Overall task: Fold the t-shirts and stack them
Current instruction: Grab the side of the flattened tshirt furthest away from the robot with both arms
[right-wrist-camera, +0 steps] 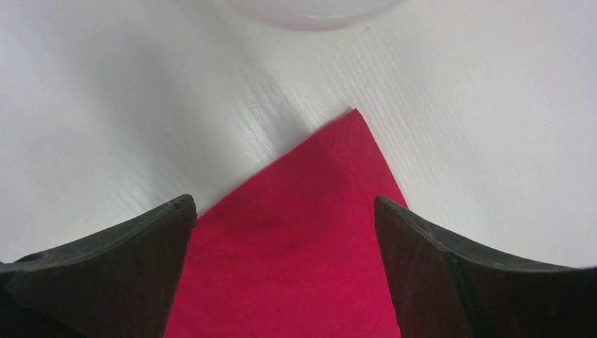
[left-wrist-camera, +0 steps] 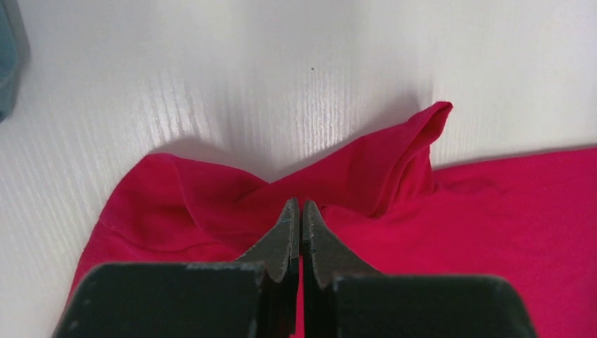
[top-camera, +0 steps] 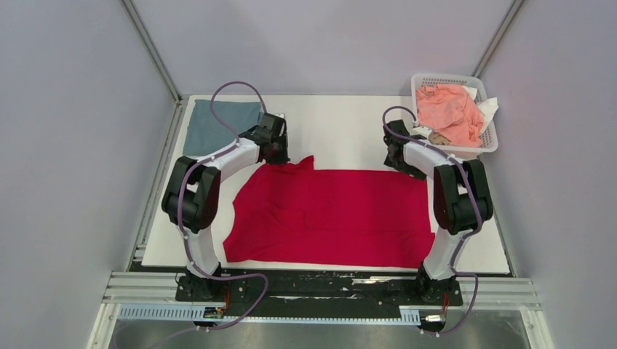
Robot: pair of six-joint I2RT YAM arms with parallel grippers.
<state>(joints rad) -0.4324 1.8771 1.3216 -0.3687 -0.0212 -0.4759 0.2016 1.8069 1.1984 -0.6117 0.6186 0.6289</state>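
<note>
The crimson red t-shirt (top-camera: 327, 214) lies spread across the middle of the white table. Its far left part is bunched into a raised fold (left-wrist-camera: 415, 141). My left gripper (top-camera: 276, 156) is at that bunched part, its jaws pressed together on the red cloth (left-wrist-camera: 300, 205). My right gripper (top-camera: 401, 163) is open, its fingers either side of the shirt's far right corner (right-wrist-camera: 331, 162). The grey-blue t-shirt (top-camera: 218, 125) lies folded flat at the table's far left corner, and its edge shows in the left wrist view (left-wrist-camera: 7, 56).
A white mesh basket (top-camera: 492, 138) at the far right holds salmon-pink cloth (top-camera: 450, 113) and some white cloth. Its pale edge shows at the top of the right wrist view (right-wrist-camera: 310, 10). The white table (top-camera: 342, 123) is bare behind the red shirt. Grey walls enclose the table.
</note>
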